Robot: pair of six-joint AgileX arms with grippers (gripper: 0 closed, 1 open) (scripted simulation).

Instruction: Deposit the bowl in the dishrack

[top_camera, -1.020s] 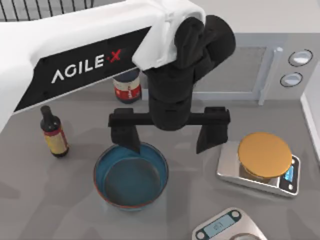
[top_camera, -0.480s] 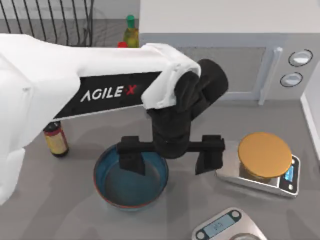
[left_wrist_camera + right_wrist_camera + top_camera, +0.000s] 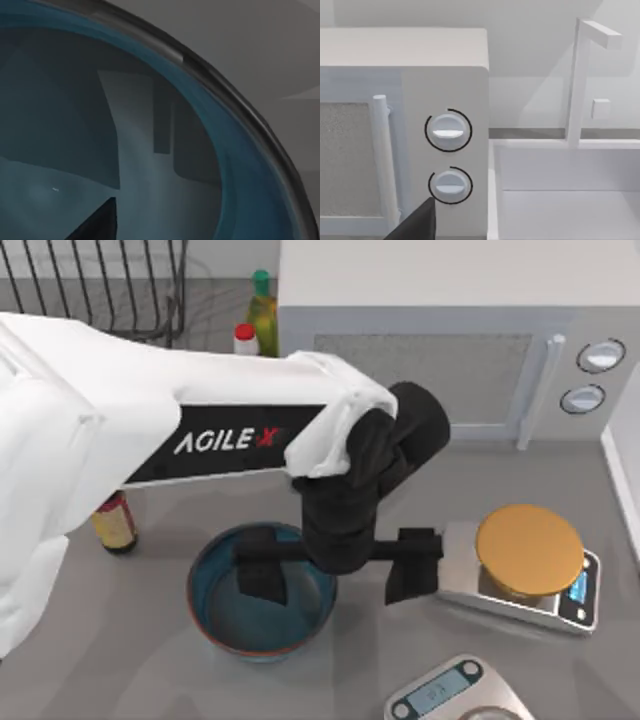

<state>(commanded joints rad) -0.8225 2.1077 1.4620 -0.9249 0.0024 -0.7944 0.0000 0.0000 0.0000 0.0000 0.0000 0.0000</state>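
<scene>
Top view: the left gripper of an AgileX arm hangs over the bowl, which sits on the grey table toward the front, left of centre. The fingers are spread wide: one finger reaches down inside the bowl, the other stands outside its right-hand rim, so the wall lies between them with nothing yet pinched. The dishrack stands well apart at the far left corner. A small dark bottle is just left of the bowl, two more bottles stand near the rack, a microwave fills the back, and a kitchen scale carrying an orange-gold disc sits to the right.

Left wrist view: the camera looks straight into the bowl's dark blue hollow, its rim curving across the picture, a black fingertip low against the glaze.

Right wrist view: the right arm is parked facing the microwave's two knobs and a white sink beside it. A black tip of its gripper shows; whether those fingers are spread or pressed together cannot be told.

The bowl looks rigid, glazed and probably slick, likely breakable if dropped. Its wall just below the rim appears the sensible place to pinch, firmly enough to stop it swinging or slipping.
</scene>
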